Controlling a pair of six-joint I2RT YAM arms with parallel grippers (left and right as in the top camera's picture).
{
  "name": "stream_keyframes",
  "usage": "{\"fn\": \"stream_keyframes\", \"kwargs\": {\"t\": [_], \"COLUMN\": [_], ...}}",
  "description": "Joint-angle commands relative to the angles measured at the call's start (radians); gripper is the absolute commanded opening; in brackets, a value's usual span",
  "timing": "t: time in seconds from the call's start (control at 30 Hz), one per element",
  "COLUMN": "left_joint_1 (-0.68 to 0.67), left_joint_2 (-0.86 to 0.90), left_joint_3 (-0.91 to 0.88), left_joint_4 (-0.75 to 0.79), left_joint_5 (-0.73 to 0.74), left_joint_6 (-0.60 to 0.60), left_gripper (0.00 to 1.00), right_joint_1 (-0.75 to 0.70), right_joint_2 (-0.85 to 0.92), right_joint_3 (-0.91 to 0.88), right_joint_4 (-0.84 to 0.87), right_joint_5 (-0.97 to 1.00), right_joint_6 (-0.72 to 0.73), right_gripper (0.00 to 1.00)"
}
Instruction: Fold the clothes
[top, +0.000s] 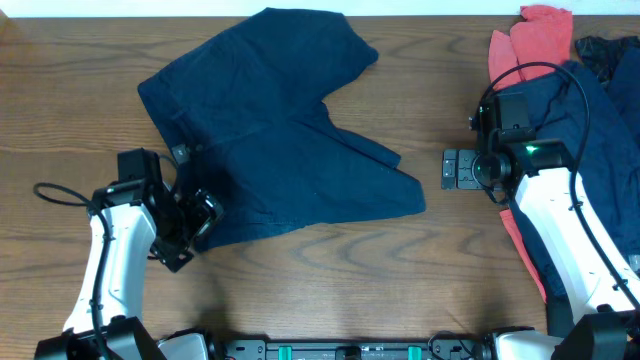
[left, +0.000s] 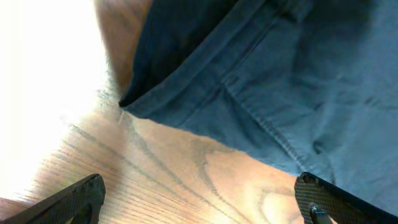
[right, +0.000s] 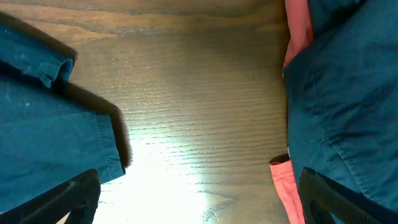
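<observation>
Near the front-left corner of the table (top: 320, 300) the left gripper (top: 196, 222) stands spread wide and empty, right at the near hem of the navy shorts (top: 280, 140). The shorts lie rumpled and splayed across the left and middle of the surface, both legs reaching right, so I'd say no neat fold is finished yet. Further right the right gripper (top: 450, 168) is also spread, holding nothing over bare wood, and the heap of navy and coral-red clothes (top: 600, 110) at the right edge looks untouched and waiting.
</observation>
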Motion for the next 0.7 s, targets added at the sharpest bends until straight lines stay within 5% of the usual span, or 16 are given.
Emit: {"fn": "stream_keyframes", "kwargs": {"t": [0.0, 0.33, 0.4, 0.53, 0.67], "left_joint_1": [-0.002, -0.002, -0.002, -0.002, -0.002], "left_joint_2": [0.0, 0.0, 0.0, 0.0, -0.001], "left_joint_3": [-0.047, -0.211, -0.223, -0.224, -0.224], "left_joint_4": [0.01, 0.319, 0.362, 0.397, 0.362], "left_joint_5": [-0.006, -0.006, -0.013, -0.017, 0.037], "left_joint_6": [-0.021, -0.106, -0.106, -0.106, -0.106], "left_gripper": [0.97, 0.77, 0.62, 0.07, 0.06], "right_joint_1": [-0.008, -0.008, -0.007, -0.007, -0.005], "right_joint_2": [0.006, 0.006, 0.006, 0.006, 0.007], "right_joint_3": [0.004, 0.004, 0.004, 0.004, 0.003], "right_joint_4": [-0.002, -0.035, -0.044, -0.05, -0.06], "right_joint_5": [-0.003, -0.086, -0.122, -0.123, -0.124], "right_joint_6": [0.01, 0.01, 0.011, 0.011, 0.014], "right_gripper": [0.99, 0.99, 0.99, 0.99, 0.99]}}
